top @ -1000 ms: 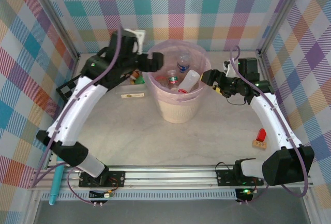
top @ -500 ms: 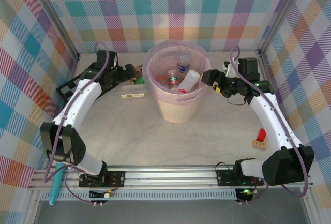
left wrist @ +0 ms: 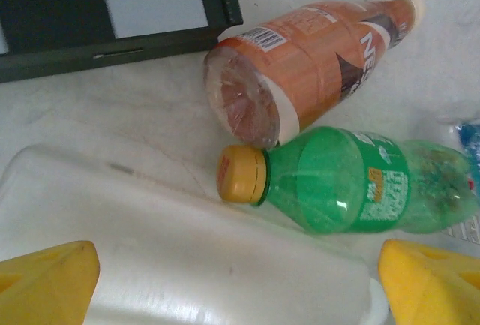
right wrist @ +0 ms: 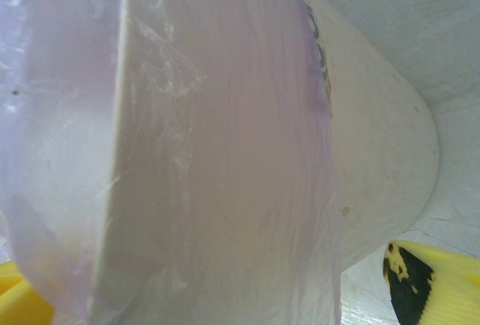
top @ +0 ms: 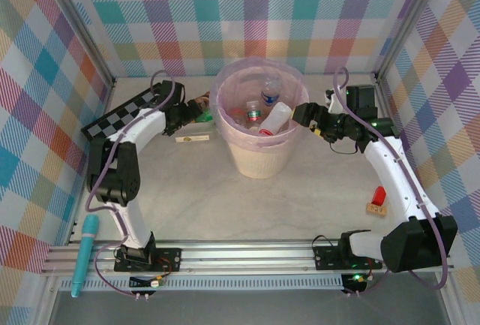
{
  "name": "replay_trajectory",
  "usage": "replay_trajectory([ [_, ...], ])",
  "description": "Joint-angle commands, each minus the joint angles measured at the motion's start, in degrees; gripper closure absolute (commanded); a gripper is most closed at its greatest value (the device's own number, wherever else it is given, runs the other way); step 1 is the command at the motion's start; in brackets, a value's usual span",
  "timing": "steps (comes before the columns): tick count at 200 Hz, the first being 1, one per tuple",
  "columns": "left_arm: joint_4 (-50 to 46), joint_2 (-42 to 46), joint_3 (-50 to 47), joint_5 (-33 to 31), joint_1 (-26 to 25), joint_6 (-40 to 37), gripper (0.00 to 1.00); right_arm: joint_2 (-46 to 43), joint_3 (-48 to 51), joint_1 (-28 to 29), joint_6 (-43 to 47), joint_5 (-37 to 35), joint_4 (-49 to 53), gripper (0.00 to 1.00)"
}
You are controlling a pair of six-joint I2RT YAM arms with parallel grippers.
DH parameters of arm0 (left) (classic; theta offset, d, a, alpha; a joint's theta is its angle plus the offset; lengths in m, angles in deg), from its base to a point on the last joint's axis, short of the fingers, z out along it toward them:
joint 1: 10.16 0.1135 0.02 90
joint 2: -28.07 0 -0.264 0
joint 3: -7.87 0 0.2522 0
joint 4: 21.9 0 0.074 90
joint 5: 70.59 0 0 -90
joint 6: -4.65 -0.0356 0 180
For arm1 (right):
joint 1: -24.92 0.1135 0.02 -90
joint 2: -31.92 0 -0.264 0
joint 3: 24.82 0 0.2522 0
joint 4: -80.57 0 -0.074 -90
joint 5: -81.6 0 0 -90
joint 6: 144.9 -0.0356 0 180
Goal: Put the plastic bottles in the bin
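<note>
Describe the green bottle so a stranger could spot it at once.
Start at the big cream bucket with the pink liner, mid-table. On its left, bottles lie on the tabletop. It is the clear green plastic bottle with a yellow cap, beside an orange-labelled bottle.

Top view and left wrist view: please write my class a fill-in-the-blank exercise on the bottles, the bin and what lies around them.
1. The yellow-capped bottle is ____ in colour.
2. It and the amber bottle both lie on their ____.
3. The bin is lined with a translucent ____ bag.
4. In the top view, the small red block lies to the ____ of the bin.
Missing words: green; sides; pink; right.
</note>
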Motion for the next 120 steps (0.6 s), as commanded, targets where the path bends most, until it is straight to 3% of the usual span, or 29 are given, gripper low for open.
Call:
replay_trajectory([
  [1, -4.4, -3.2, 5.7, -1.3, 0.1, -9.9, 0.05, -0.6, -0.7, 0.2, 2.9, -2.4, 5.1, 0.04],
  [58, -17.3, -9.9, 14.4, -3.9, -0.1, -27.5, 0.07, -0.4, -1.4, 0.1, 3.3, -3.1, 6.0, 0.04],
  [120, -28.3, -11.4, 17.5, 0.5, -0.2, -35.4, 0.08, 0.3, -1.5, 0.1, 3.2, -3.0, 5.6, 0.04],
])
